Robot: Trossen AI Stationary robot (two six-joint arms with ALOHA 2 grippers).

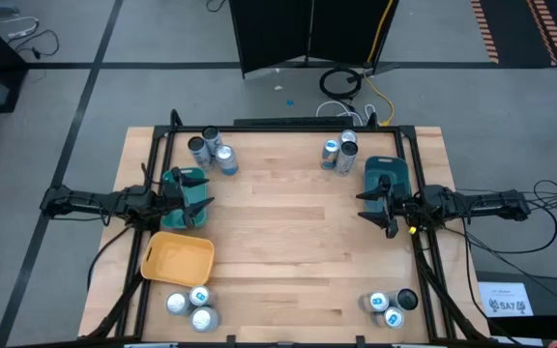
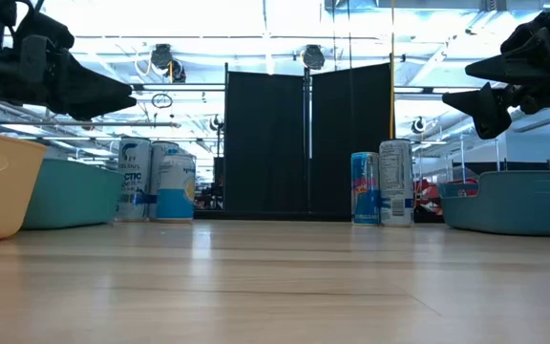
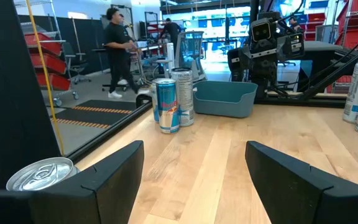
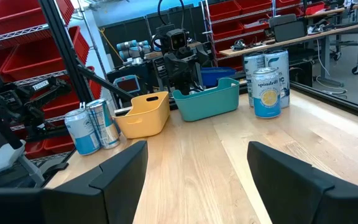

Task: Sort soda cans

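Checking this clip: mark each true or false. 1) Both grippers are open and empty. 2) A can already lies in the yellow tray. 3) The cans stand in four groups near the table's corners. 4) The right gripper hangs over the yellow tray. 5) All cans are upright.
1) True: the left gripper and the right gripper both stand open, holding nothing.
2) False: the yellow tray holds no can.
3) True: soda cans stand in clusters at the far left, far right, near left and near right.
4) False: it hangs beside the right teal tray; the yellow tray is on the left arm's side.
5) True, as far as the views show.
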